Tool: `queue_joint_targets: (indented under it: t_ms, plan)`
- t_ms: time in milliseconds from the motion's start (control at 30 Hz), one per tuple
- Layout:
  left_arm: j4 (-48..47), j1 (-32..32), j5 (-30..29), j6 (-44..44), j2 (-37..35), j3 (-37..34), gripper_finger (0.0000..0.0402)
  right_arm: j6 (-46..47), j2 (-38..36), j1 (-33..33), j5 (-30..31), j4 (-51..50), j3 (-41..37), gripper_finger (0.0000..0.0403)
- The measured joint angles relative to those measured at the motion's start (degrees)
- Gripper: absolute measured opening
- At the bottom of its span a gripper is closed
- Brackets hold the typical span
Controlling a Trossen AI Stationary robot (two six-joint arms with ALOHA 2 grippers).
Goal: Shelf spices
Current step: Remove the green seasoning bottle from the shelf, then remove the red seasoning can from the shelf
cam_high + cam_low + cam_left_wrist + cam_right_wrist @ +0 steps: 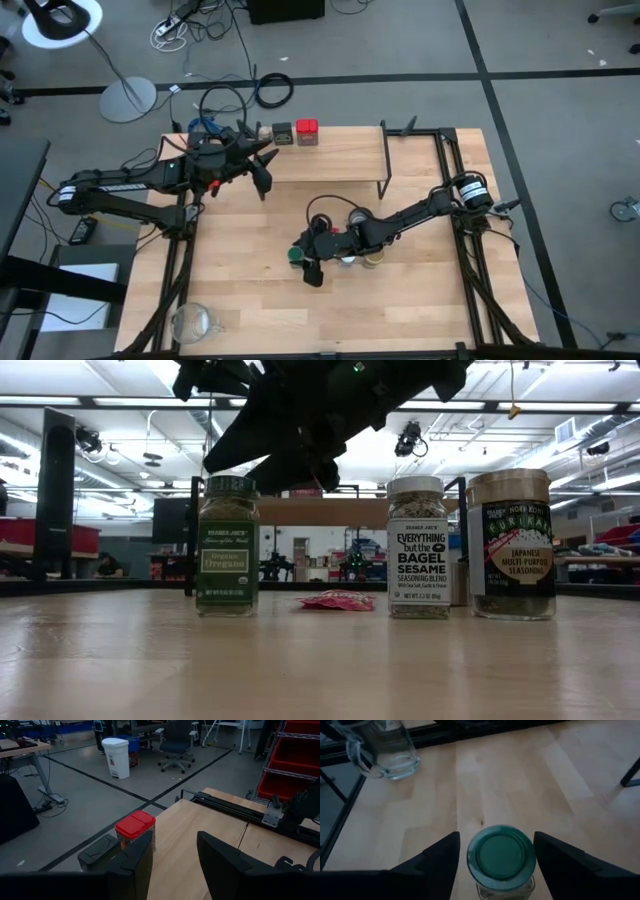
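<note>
Standing upright, green jar point(501, 855) between open right hand point(496, 862) fingers.

Bare tabletop point(250, 300) before green jar point(295, 257)

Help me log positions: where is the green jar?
In the high view the green jar stands front-centre on the table, leftmost of three jars, between the open fingers of the right gripper, beside the white-capped jar.

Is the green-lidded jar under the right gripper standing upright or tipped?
Upright: the green-lidded jar stands on its base in the low view, lid level.
</note>
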Motion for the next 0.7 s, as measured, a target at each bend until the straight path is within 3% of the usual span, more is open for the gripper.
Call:
queue_joint_targets:
  t_ms: [233, 467, 700]
  plan:
    - [0.35, -0.13, 0.37, 2.35, 0.66, 0.02, 0.0158, -7.01, -4.23, 1.13, 0.98, 2.77, 0.24, 0.0244]
    - [4.42, -0.14, -0.71, 6.79, 5.19, 0.02, 0.0164, -18.78, -13.07, 2.29, 6.6, 2.9, 0.22, 0.0244]
    - [4.12, 1.48, -0.85, 13.06, 13.26, 6.3, 0.0238, -31.51, -25.24, 4.9, 15.87, 2.39, 0.22, 0.0244]
